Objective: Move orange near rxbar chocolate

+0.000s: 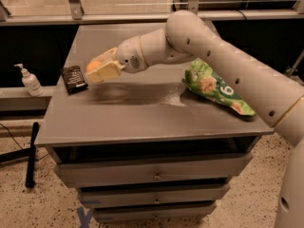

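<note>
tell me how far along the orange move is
Done: the orange is off the table, gripped in the claw. In hand: the claw hangs over the table just right of the rxbar chocolate, which lies near the left edge. Left: lower the orange beside the bar and let go.

Your cream, smooth tubular arm shell (228, 61): small dark holes, thin gold joint rings. Pale-yellow two-finger gripper (97, 71) at its tip, over the grey tabletop (142, 120); perforated grille just behind the claw.
</note>
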Tool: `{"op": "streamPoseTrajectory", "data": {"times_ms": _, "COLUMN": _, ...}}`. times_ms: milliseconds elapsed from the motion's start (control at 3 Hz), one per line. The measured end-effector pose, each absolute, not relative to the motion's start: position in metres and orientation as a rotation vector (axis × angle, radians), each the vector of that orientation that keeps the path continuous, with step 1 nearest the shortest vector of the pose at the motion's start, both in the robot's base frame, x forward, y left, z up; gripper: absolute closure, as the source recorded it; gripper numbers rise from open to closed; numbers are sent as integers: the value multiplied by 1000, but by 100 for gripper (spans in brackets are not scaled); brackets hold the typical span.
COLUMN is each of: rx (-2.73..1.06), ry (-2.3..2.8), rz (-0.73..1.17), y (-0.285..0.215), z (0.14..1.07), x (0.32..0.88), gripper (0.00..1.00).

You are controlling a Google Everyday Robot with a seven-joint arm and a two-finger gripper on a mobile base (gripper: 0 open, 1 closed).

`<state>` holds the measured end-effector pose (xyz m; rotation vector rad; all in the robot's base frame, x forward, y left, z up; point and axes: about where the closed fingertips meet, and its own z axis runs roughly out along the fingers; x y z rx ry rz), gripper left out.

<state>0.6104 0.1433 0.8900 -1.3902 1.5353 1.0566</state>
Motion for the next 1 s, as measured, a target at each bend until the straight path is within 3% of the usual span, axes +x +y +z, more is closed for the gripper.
{"op": "streamPoseTrajectory", "data": {"times_ms": 333, "rx": -1403, "ry": 1515, "rz": 1081, "y": 158, "z": 886, "x": 600, "gripper": 100}}
{"op": "streamPoseTrajectory", "data": {"times_ms": 1000, "rx": -1407, "ry": 1501, "rz": 1064, "y": 162, "z": 871, "x": 592, "gripper": 59}}
